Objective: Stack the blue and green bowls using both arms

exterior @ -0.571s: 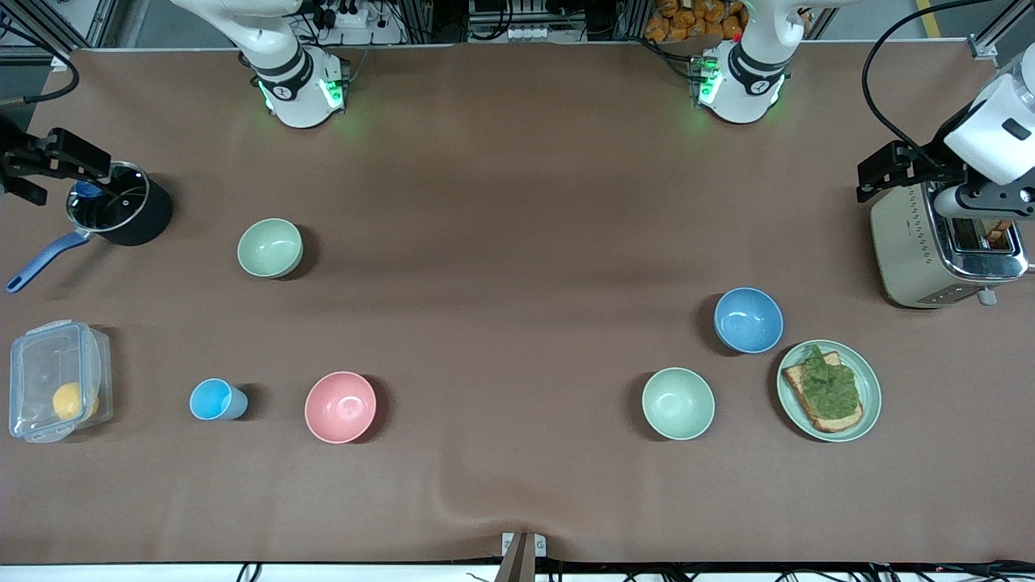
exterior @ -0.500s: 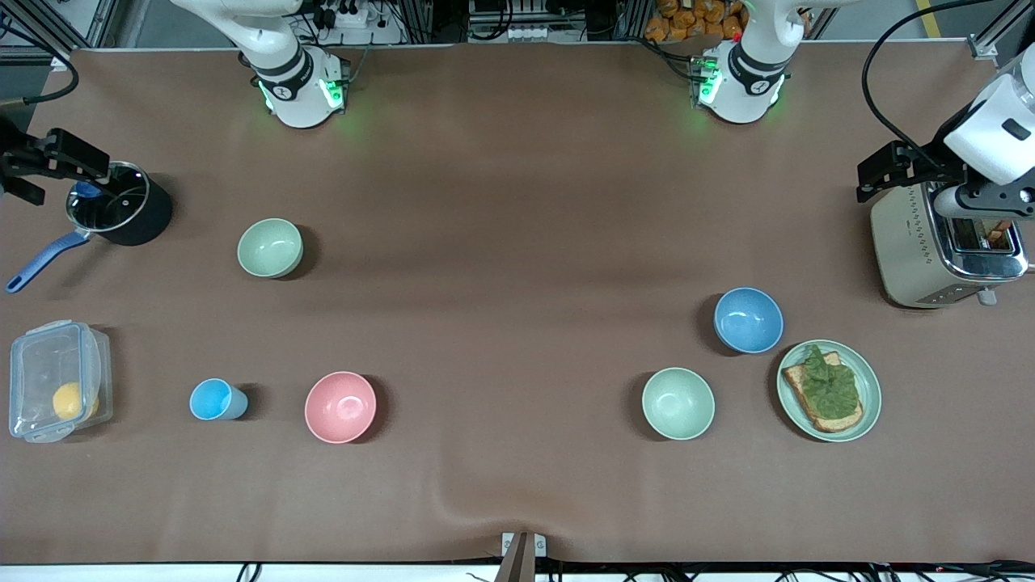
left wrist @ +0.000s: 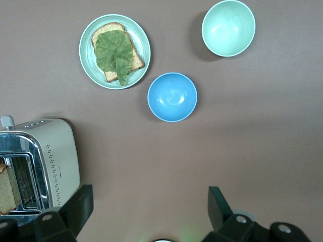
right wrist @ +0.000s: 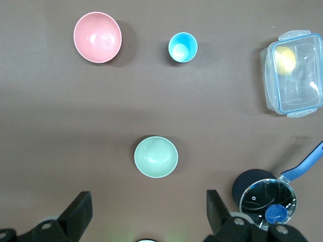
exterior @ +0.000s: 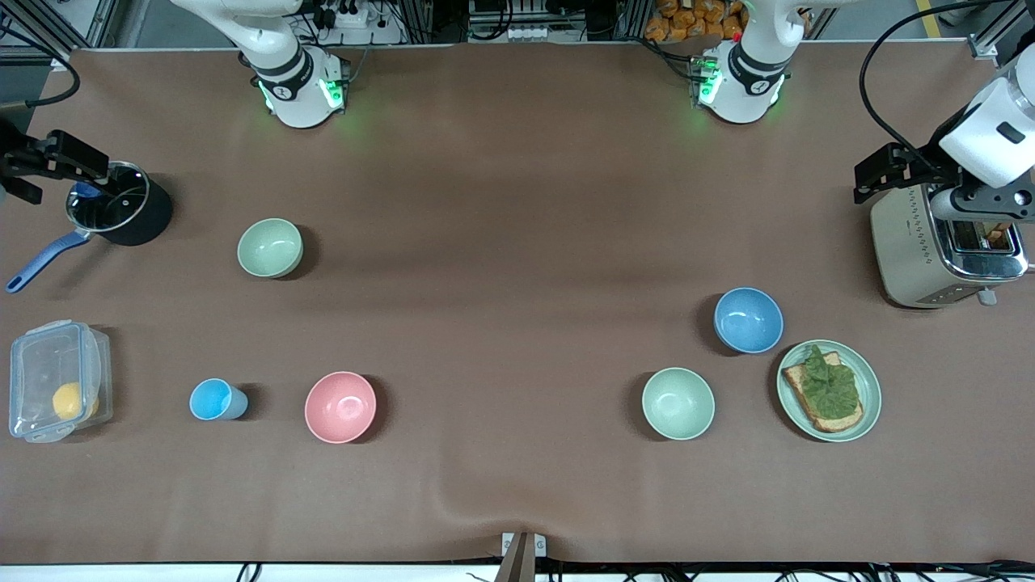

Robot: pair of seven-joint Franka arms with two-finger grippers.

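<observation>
The blue bowl (exterior: 748,320) stands upright toward the left arm's end of the table, beside the toast plate; it also shows in the left wrist view (left wrist: 172,97). The sage-green bowl (exterior: 270,248) stands upright toward the right arm's end, and also shows in the right wrist view (right wrist: 156,157). My left gripper (exterior: 889,171) hangs high beside the toaster, open and empty (left wrist: 150,200). My right gripper (exterior: 50,158) hangs high by the black pot, open and empty (right wrist: 149,204). Both bowls are free and far apart.
A paler mint bowl (exterior: 678,402) and a green plate (exterior: 869,380) with toast lie near the blue bowl. A toaster (exterior: 914,242) stands at the left arm's end. A pink bowl (exterior: 340,406), light-blue cup (exterior: 215,399), lidded pot (exterior: 121,206) and plastic box (exterior: 57,380) lie toward the right arm's end.
Both grippers have drifted very slightly while staying high and open. No bowl has moved.
</observation>
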